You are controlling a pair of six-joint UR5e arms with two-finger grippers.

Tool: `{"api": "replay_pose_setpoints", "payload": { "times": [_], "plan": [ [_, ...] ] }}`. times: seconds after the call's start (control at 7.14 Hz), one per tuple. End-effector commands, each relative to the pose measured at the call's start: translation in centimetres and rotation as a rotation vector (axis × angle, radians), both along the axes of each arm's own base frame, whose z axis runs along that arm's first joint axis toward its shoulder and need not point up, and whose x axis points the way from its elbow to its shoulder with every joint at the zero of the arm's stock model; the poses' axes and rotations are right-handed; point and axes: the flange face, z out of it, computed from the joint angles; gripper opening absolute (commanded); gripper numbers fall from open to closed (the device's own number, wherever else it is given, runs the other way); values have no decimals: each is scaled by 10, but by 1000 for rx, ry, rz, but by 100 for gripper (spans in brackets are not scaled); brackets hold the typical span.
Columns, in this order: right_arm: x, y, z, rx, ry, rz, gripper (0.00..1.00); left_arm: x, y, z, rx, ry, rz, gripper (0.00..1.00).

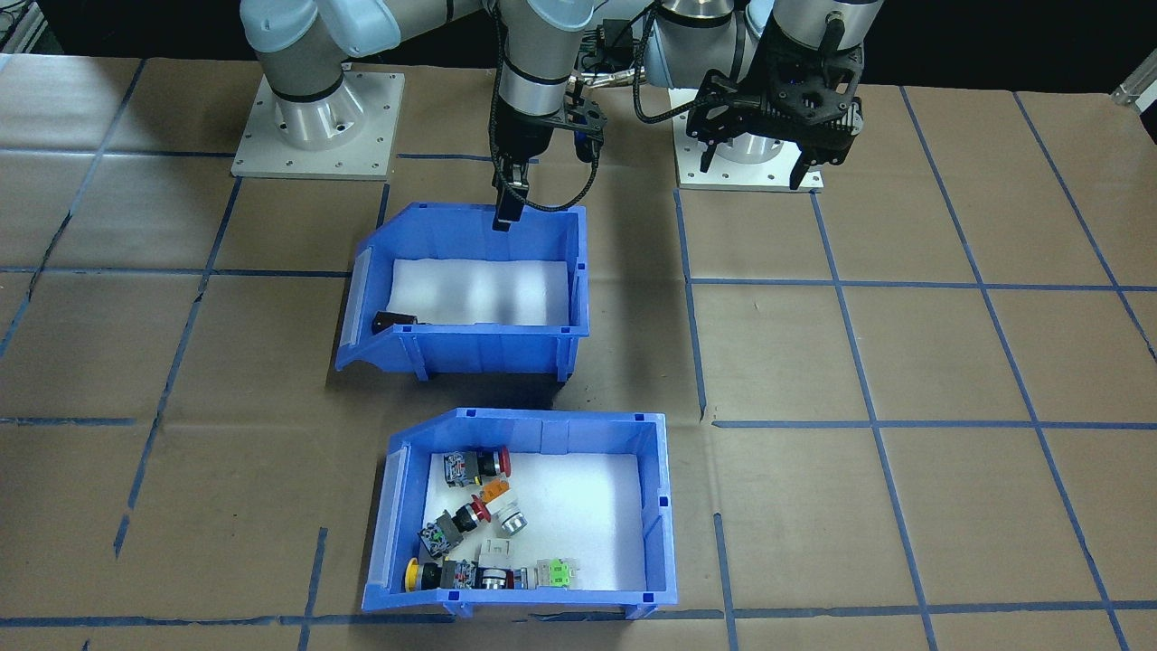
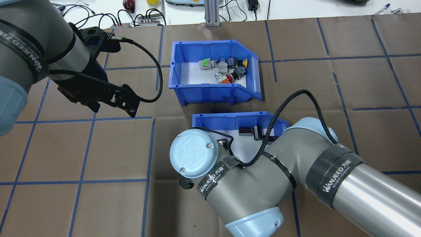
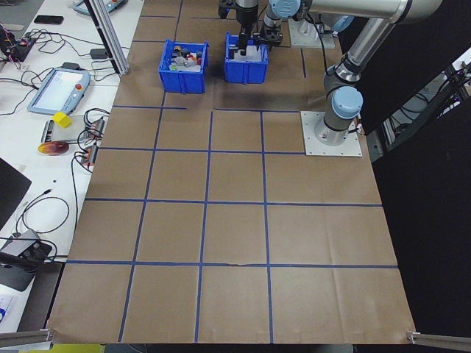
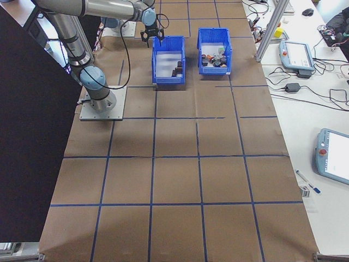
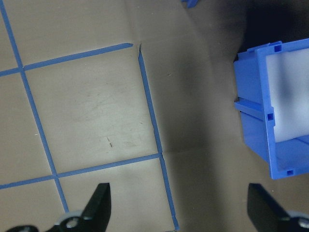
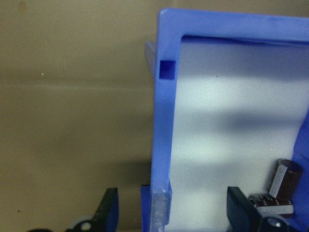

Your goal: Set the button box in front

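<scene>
Button box [image 1: 533, 515] is sitting at the desk's operator-side edge, beyond the other blue bin [image 1: 470, 289] as seen from the robot, so the placement is looking done or nearly so. Right tool [image 6: 169, 212] is straddling that other bin's robot-side wall, fingers apart and not clamping. Left tool [image 5: 178, 208] is hanging empty and spread wide over bare desk [image 1: 904, 362] beside that bin, well apart from the button box.
</scene>
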Motion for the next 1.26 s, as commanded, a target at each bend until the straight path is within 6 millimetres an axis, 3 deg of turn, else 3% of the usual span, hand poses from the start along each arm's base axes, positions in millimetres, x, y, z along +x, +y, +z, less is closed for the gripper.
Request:
{"api": "replay_pose_setpoints", "payload": {
  "times": [0.0, 0.28, 0.56, 0.84, 1.12],
  "plan": [
    [-43, -14, 40, -49, -28, -92, 100, 1, -1, 0, -1, -12, -2, 99],
    [-108, -73, 54, -95, -68, -307, 100, 4, -4, -1, -1, -39, -26, 99],
    [-153, -122, 86, -199, -157, -526, 100, 4, -5, -2, -5, -36, -29, 99],
    [-190, -159, 133, -284, -300, -891, 100, 3, 0, 2, -14, -32, -32, 99],
    [-218, -179, 150, -240, -308, -1177, 100, 1, -4, 0, -8, -13, -27, 99]
  ]
}}
